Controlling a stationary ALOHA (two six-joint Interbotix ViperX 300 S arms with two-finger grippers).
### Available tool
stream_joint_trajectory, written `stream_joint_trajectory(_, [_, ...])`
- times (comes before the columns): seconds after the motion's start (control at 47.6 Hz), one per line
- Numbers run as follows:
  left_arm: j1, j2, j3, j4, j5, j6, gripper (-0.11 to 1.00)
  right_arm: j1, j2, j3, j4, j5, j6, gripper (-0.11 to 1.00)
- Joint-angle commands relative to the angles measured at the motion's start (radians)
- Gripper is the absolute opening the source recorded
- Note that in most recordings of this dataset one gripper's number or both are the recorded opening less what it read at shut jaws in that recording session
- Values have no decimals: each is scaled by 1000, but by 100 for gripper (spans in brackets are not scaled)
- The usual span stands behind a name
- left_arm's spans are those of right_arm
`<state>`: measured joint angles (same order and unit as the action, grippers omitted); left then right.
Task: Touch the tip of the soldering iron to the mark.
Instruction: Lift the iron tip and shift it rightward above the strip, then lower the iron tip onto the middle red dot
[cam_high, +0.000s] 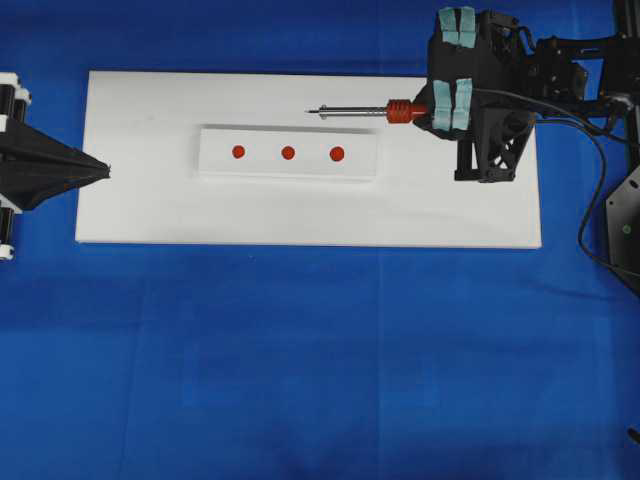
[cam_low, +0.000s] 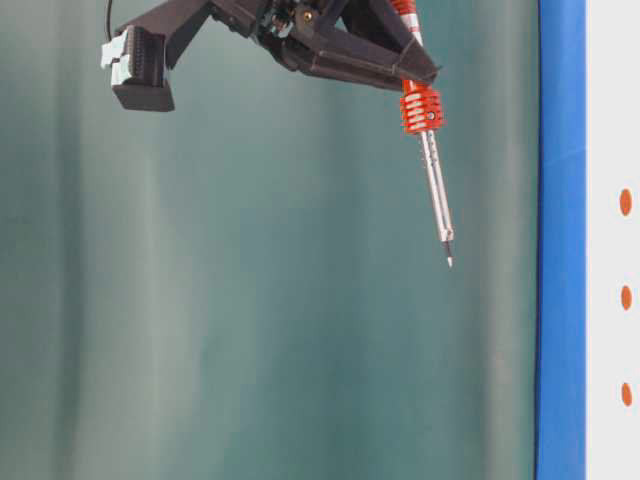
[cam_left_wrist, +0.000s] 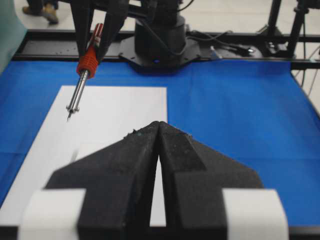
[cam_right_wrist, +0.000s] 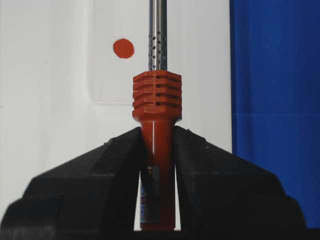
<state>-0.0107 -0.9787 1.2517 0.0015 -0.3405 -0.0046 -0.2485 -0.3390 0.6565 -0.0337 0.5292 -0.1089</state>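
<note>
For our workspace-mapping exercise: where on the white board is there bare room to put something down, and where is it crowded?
Bare strips of the white board lie in front of the raised block and at its left end, near the shut left gripper. It is crowded behind the block's right end, where the right gripper holds the soldering iron above the board.

Count: 1 soldering iron (cam_high: 365, 111). 3 red dots in a row on 1 raised white block (cam_high: 215, 160): the mark (cam_high: 288, 153) in the middle, plus left dot (cam_high: 238, 152) and right dot (cam_high: 337, 154). 1 white board (cam_high: 150, 210). 1 blue cloth (cam_high: 300, 350). 2 grippers: left gripper (cam_high: 105, 169), right gripper (cam_high: 452, 68).
</note>
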Motion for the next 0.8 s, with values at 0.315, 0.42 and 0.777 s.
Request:
stream_joint_trajectory(0.315, [2, 3, -11, 2, -9, -2, 0, -3, -9, -11, -5, -9, 3, 6])
stream_joint_trajectory(0.42, [2, 3, -12, 2, -9, -2, 0, -3, -11, -11, -5, -9, 3, 6])
stream_joint_trajectory(0.777, [2, 3, -11, 2, -9, -2, 0, -3, 3, -11, -5, -11, 5, 6])
